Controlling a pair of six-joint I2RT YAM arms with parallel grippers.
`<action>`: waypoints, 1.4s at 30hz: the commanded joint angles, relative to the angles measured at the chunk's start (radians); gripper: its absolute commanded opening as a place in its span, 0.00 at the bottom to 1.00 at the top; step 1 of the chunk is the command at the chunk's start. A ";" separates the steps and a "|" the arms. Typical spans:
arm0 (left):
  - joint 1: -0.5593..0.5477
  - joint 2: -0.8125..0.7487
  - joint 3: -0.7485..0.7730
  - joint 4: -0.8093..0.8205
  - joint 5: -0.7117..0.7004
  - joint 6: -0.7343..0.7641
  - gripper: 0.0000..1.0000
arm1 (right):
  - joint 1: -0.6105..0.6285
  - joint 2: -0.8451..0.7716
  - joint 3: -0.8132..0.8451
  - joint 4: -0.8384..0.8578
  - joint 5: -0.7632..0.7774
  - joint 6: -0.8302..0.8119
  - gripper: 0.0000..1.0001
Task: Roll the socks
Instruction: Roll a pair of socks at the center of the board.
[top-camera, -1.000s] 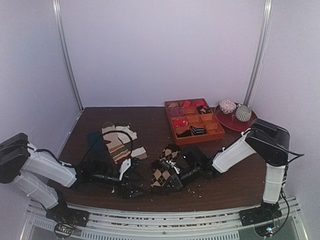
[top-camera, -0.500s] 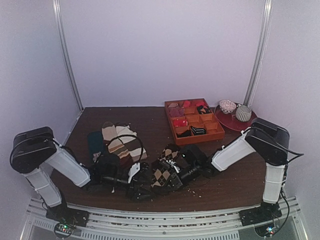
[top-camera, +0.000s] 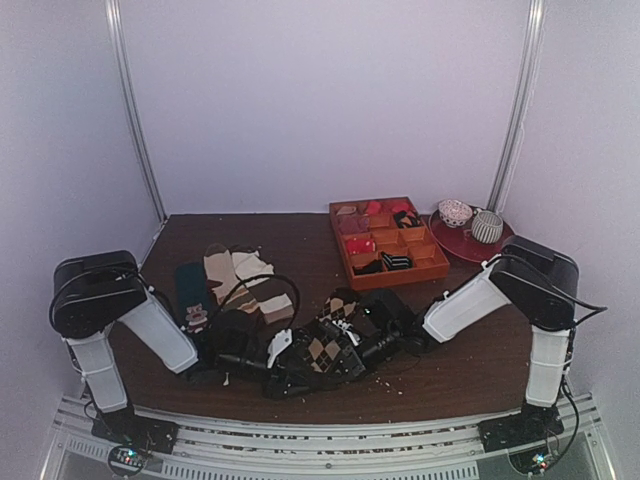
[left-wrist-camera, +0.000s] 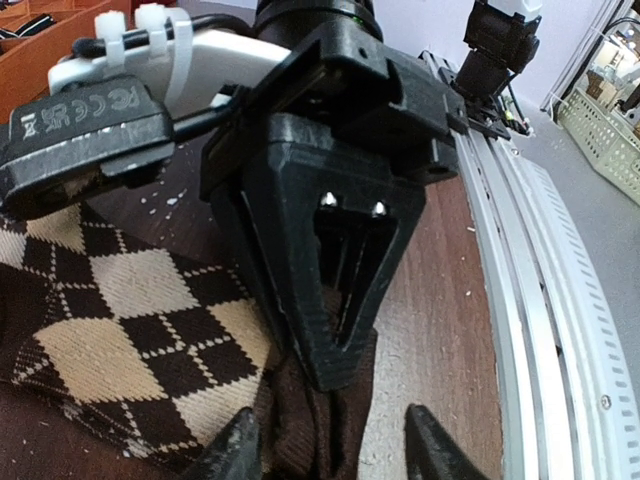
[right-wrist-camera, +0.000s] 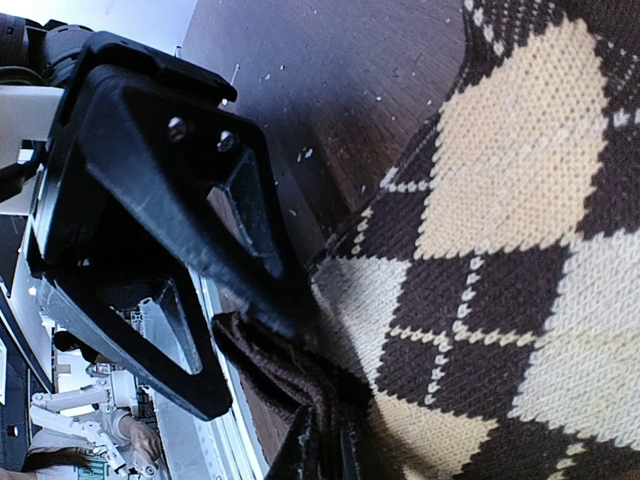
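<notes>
1. Right gripper (right-wrist-camera: 328, 455): fingertips pressed together on a dark brown folded edge of the socks (right-wrist-camera: 520, 230), clamped on the fabric.
2. Left gripper (left-wrist-camera: 325, 450): fingers spread, grasping nothing. Its two tips stand either side of that same brown edge, nose to nose with the right gripper.
3. The two tools meet low over the table (top-camera: 470, 370), close to its front edge, about mid-width.
4. The socks lie under and just beyond the two grippers. The argyle diamonds spread flat on the wood beside the pinch, and the brown edge bunches at the near end between the tools.
5. Long axis, overhead view: runs from the near edge back and slightly right, towards the orange tray (top-camera: 400, 277). The far end is partly hidden by the right arm, so toe and cuff cannot be told apart.
6. To the left and well apart: striped socks (top-camera: 245, 272) and a teal sock (top-camera: 190, 290).
</notes>
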 joint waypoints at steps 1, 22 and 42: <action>-0.007 0.022 0.034 0.019 0.018 0.014 0.44 | -0.009 0.062 -0.051 -0.126 0.082 0.010 0.08; -0.006 0.068 0.030 -0.046 0.044 -0.105 0.00 | -0.009 0.008 -0.054 -0.095 0.078 -0.029 0.16; -0.005 0.072 0.055 -0.407 0.015 -0.429 0.00 | 0.300 -0.435 -0.248 0.017 0.762 -0.945 0.41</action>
